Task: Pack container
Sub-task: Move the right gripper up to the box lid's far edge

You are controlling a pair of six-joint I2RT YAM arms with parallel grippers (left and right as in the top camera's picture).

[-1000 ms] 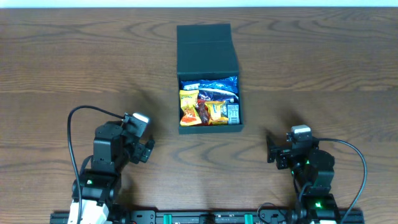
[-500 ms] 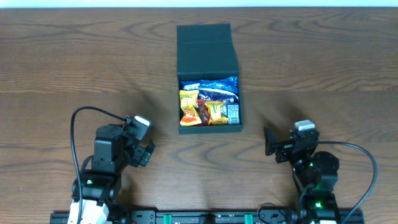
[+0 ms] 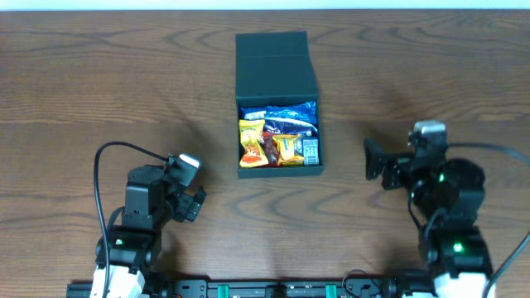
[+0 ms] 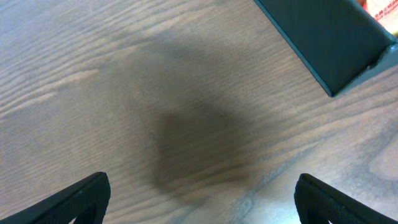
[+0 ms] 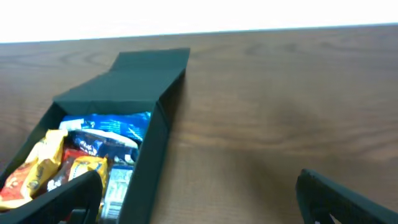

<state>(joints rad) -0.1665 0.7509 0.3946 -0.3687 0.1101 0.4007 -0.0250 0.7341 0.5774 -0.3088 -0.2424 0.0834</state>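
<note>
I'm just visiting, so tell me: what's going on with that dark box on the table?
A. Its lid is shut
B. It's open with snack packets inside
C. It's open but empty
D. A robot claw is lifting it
B: the container sits on the table with its lid folded back, and colourful snack packets show inside it.

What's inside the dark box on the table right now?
The container holds a blue packet at the back, yellow packets in front, and a reddish packet between them. Whatever lies beneath them is covered.
</note>
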